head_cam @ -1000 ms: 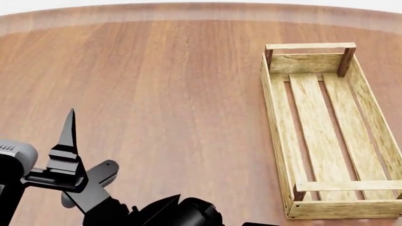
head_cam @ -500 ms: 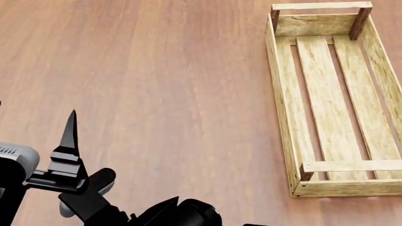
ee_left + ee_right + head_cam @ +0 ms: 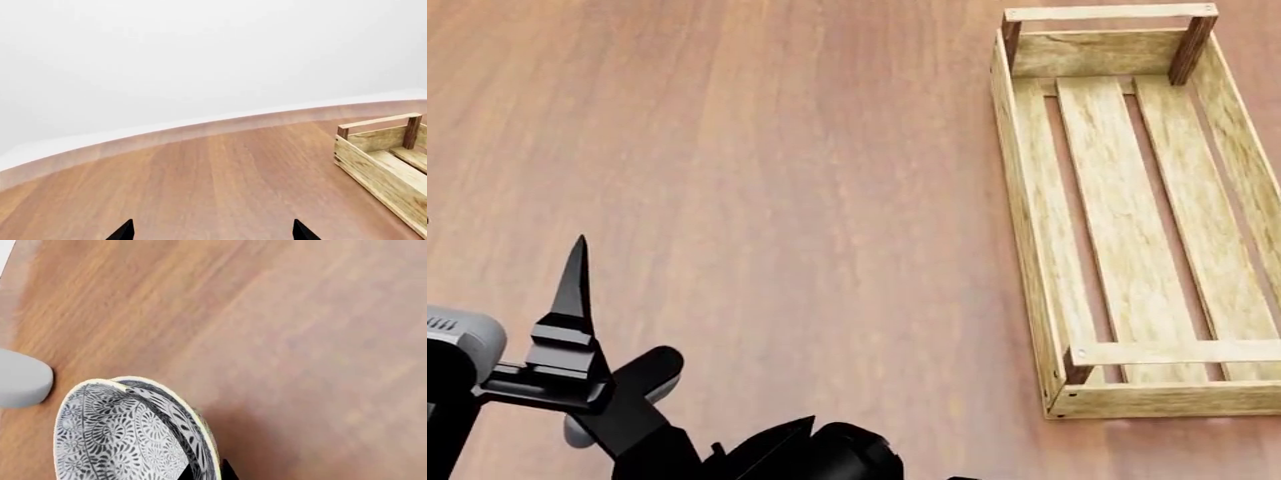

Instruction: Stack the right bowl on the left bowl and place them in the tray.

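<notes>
A grey-and-white patterned bowl (image 3: 120,435) with a yellowish rim shows at the right wrist view's lower left, above the wood table. A second rim line shows inside it; I cannot tell whether two bowls are nested. My right gripper (image 3: 205,472) is shut on the bowl's rim, one fingertip inside and one outside. The tray (image 3: 1134,220) lies empty at the head view's right and also shows in the left wrist view (image 3: 380,165). My left gripper (image 3: 607,330) is open and empty at the head view's lower left, its fingertips (image 3: 123,231) wide apart. No bowl shows in the head view.
The brown wood table (image 3: 774,180) spreads from my left gripper to the tray. A black arm part (image 3: 827,450) sits at the head view's bottom edge. A grey rounded part (image 3: 20,382) lies beside the bowl. The table's curved far edge (image 3: 167,135) shows.
The head view has tipped down: the table's far edge has left the frame and the tray sits higher. My left gripper has barely shifted.
</notes>
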Motion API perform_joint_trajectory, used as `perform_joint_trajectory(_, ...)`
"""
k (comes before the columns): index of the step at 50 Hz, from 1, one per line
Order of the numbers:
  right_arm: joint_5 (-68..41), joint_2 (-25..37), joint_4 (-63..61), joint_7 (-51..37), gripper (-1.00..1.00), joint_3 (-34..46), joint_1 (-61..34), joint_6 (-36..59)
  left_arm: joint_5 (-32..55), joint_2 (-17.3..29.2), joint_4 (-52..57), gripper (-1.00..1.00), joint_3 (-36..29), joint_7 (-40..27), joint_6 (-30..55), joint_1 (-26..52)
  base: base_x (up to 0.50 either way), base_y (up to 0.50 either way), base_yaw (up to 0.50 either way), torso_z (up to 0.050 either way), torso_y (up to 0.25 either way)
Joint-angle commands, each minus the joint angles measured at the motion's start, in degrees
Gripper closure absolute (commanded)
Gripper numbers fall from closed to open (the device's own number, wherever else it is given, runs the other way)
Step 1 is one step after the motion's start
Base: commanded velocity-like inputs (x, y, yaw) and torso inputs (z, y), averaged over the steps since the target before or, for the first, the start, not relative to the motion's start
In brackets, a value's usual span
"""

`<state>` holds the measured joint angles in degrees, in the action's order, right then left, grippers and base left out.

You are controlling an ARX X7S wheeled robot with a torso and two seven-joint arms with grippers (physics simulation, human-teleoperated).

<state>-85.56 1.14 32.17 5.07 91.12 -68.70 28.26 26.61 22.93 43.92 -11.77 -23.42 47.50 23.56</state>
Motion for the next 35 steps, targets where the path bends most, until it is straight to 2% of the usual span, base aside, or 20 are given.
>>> perform_joint_trajectory(1,0.4,-1.1,0.0,0.9,1.00,-1.4,0.1,-0.1,-1.1,-0.7,-1.2,-1.00,1.1,1.5,-1.6,0.0,0.00,0.00,0.00,0.000,0.000)
perform_joint_trajectory(16,-0.5,-1.1,0.5,0.5,1.00,-1.3,-0.5,-1.1,1.5,-1.2,-1.1,-1.00,2.6,1.3,-0.2,0.4,0.00,0.00,0.00,0.000,0.000)
perform_joint_trajectory(25,-1.2,-1.1,0.9,0.3,1.00,-1.3,-1.2,-1.3,1.4,-1.2,-1.3,-1.00,2.4,1.4,-1.1,0.1,0.00,0.00,0.00,-0.002,0.239)
perform_joint_trajectory(35,-3.4,-1.1,3.0,0.5,1.00,-1.3,-3.0,-1.9,0.4,-0.8,-1.5,-1.00,1.9,1.1,-2.4,-0.3,0.00,0.00,0.00,0.000,0.012)
